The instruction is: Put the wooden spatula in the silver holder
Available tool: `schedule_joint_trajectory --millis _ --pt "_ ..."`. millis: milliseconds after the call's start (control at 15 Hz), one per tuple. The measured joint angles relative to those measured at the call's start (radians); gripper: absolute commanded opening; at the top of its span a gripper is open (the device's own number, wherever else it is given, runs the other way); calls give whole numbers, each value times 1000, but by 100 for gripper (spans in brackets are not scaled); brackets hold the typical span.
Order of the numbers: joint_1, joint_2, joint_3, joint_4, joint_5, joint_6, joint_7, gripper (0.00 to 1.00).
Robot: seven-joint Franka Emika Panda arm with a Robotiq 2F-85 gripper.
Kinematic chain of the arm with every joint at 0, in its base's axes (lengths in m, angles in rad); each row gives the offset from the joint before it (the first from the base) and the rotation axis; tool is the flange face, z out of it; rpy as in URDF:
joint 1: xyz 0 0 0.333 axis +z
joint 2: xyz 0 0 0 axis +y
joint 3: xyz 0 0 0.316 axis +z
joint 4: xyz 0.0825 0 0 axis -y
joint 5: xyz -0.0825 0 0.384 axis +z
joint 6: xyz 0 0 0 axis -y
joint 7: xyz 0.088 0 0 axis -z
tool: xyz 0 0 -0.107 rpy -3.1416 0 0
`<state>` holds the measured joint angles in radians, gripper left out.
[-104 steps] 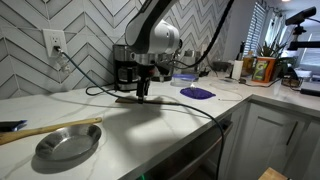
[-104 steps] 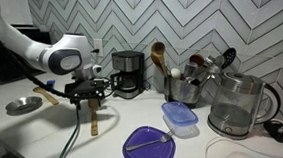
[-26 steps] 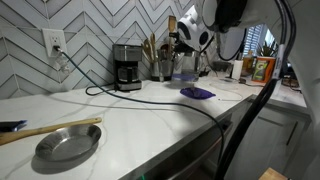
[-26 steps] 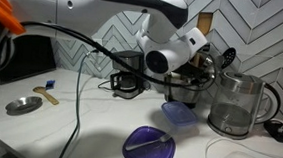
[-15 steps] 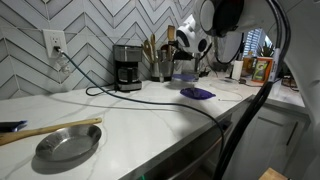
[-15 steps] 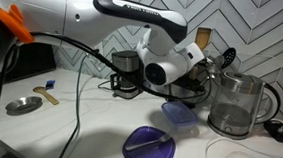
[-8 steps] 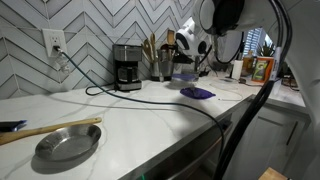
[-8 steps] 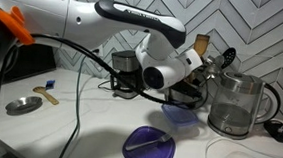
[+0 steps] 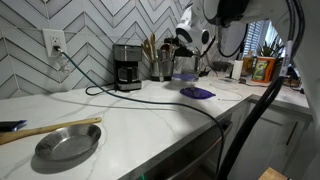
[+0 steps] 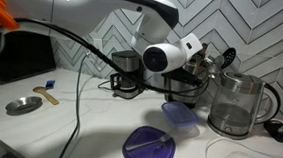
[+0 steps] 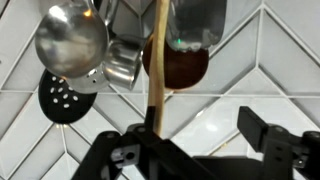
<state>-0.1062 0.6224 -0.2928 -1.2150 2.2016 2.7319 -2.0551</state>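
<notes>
Claw [image 11: 195,130] spread wide, gripping nothing. Spatula [image 11: 157,70] stands upright among utensils [image 11: 75,45], apparently in holder [image 10: 189,92]. Placement looks done. Left: back off.

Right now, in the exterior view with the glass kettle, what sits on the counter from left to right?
round metal pan → coffee maker, partly behind the arm → blue container → glass kettle. The purple dish is left out because it overlaps the blue container's span.
</notes>
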Motion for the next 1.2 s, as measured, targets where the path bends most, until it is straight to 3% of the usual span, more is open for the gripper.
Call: schedule_joint_trajectory --millis 333,533,867,1067,1200 --pt "40 -150 -3 -81 -317 113 244 100" --pt "111 -249 -57 -214 -557 151 459 100" --pt "299 -371 -274 -452 -955 92 820 100" --pt "416 -424 -441 -517 -1190 -56 1006 100" --pt "466 -462 -517 -515 -1344 -172 1112 100"
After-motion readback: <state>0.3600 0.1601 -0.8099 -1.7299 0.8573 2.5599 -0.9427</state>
